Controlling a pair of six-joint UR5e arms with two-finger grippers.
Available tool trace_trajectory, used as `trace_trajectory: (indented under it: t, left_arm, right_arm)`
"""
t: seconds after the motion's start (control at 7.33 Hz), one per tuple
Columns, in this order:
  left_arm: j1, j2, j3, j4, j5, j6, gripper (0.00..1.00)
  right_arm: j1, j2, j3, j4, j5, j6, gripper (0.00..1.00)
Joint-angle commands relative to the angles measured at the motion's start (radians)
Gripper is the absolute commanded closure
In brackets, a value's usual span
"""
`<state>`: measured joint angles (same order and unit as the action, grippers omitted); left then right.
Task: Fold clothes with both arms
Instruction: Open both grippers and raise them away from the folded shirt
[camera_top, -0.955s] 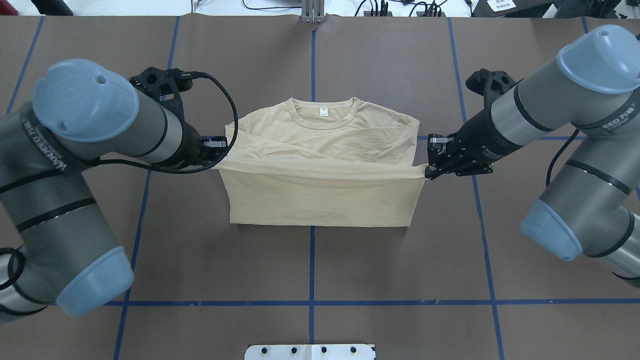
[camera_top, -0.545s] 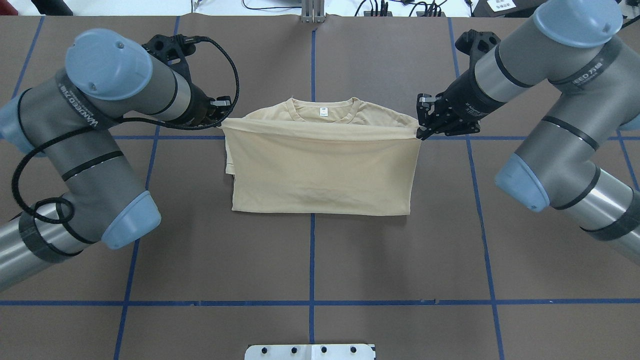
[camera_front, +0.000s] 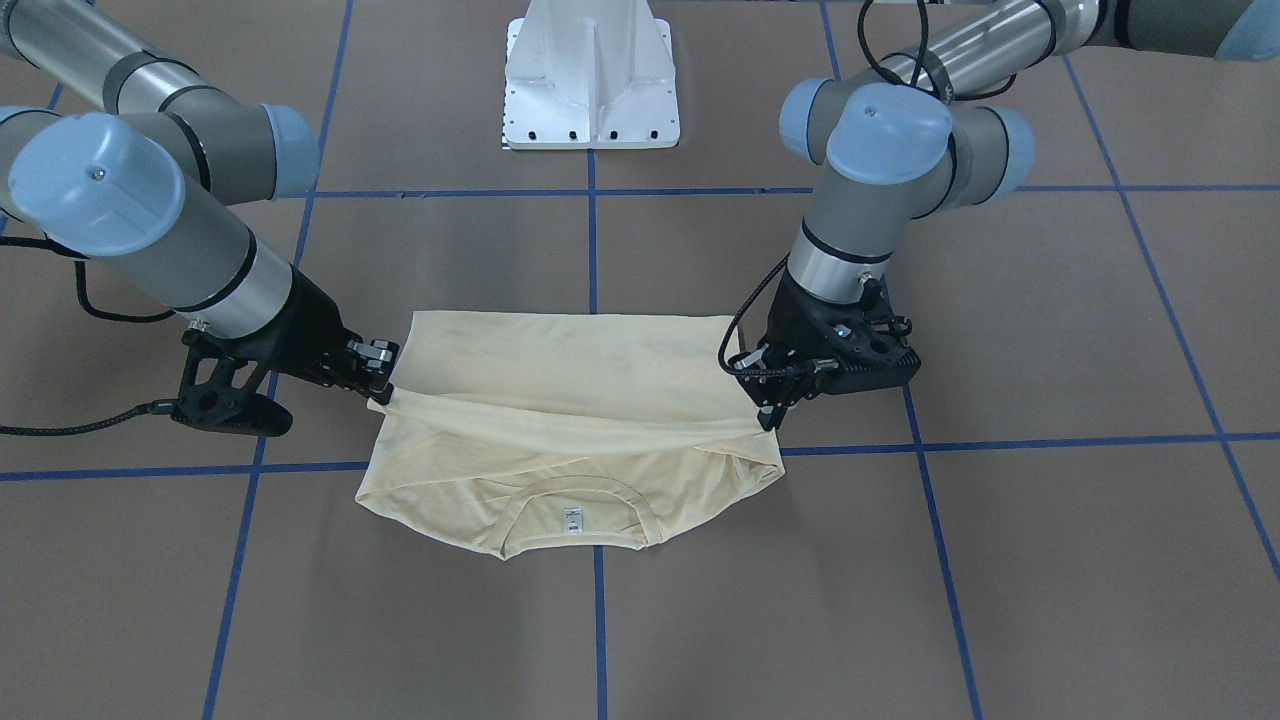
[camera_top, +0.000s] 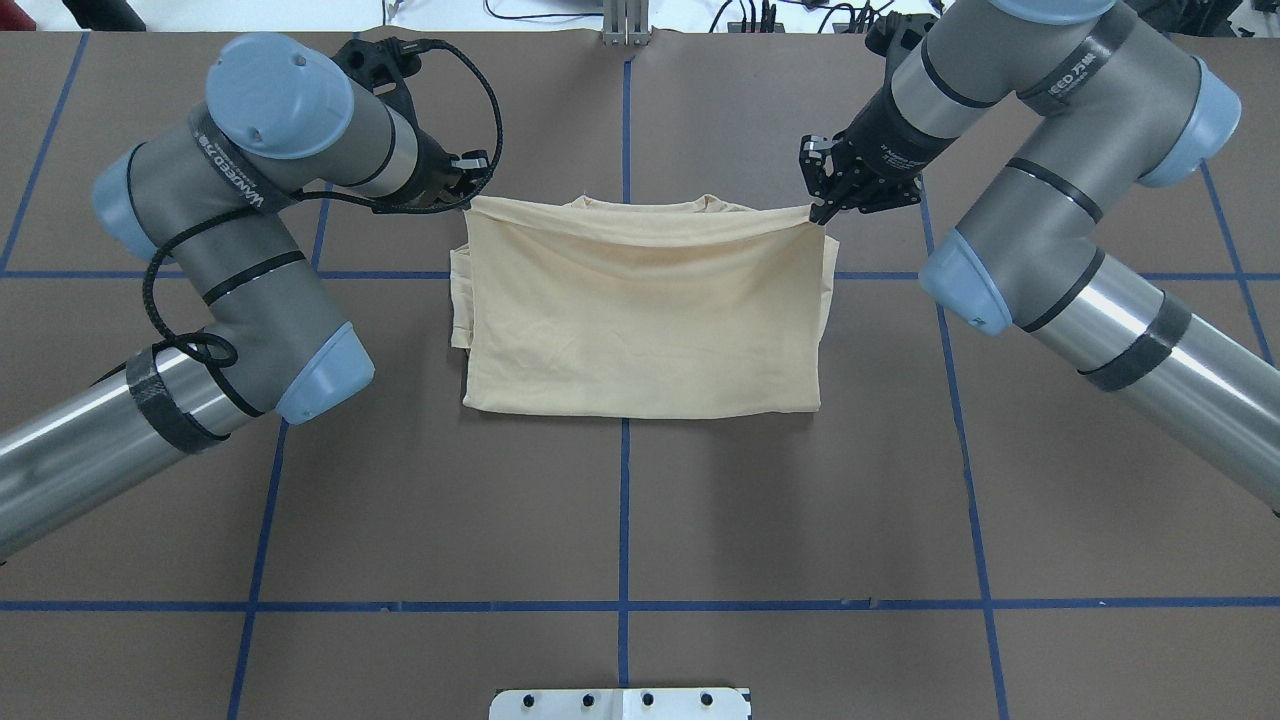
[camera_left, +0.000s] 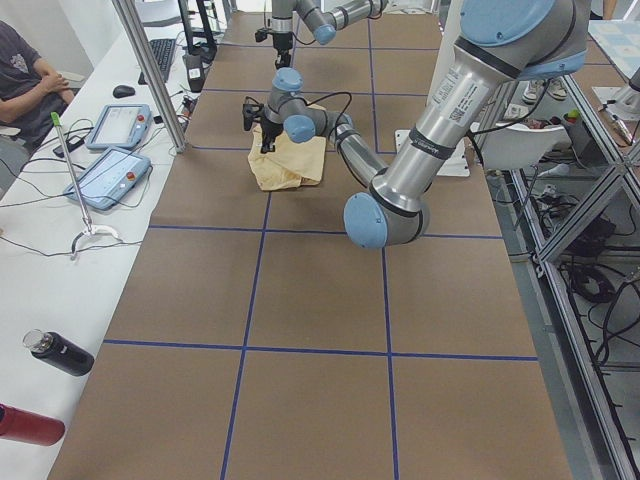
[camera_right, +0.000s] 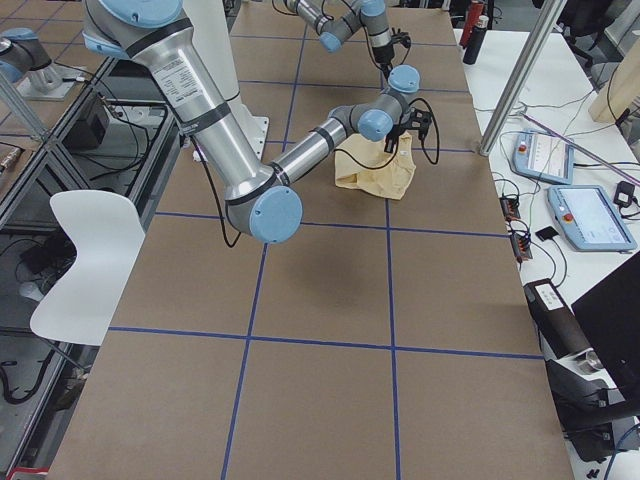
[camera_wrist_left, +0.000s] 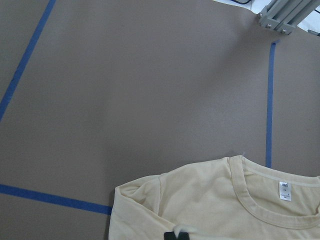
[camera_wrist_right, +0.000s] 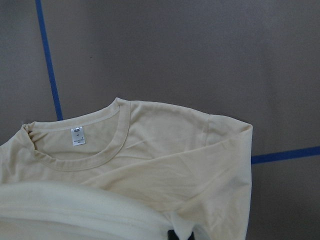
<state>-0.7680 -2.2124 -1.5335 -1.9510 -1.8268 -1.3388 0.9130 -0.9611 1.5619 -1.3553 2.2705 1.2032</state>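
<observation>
- T-shirt, pale cream-yellow, lies in the middle of the desk, doubled over on itself. Its edge nearest the robot is a straight fold resting flat on the brown surface, across the central blue tape line.
- From that fold the upper layer runs smoothly away from the robot. Along its left side the edges of the lower layers stick out a little from under it.
- The far edge of the upper layer is the hem. It is stretched between both hands with a shallow sag, and the front-facing view shows it raised off the cloth beneath.
- The left hand has its fingers pressed on the hem's left corner, pinching it.
- The right hand likewise pinches the hem's right corner, with cloth bunched between its fingertips.
- Just beyond and below the held hem, the shoulders and the ribbed collar lie flat on the desk, with the small white neck label facing up. From overhead only the collar's far rim shows past the hem.
- Farther on is bare brown desk, and at its far edge a metal post stands on the central tape line.
</observation>
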Motion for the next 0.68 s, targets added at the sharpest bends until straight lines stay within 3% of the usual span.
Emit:
trace_trajectory:
  t: [0.0, 0.27, 0.55]
  left_arm:
    - [0.001, -0.004, 0.145, -0.133, 0.003, -0.002, 1.00]
    - [0.006, -0.006, 0.231, -0.219, 0.006, -0.002, 1.00]
    - [0.007, -0.042, 0.253, -0.227, 0.006, -0.006, 1.00]
  right_arm:
    - [-0.009, 0.028, -0.113, 0.095, -0.019, -0.001, 1.00]
    - [-0.009, 0.036, -0.184, 0.148, -0.046, -0.002, 1.00]
    - [-0.009, 0.071, -0.270, 0.200, -0.051, -0.001, 1.00]
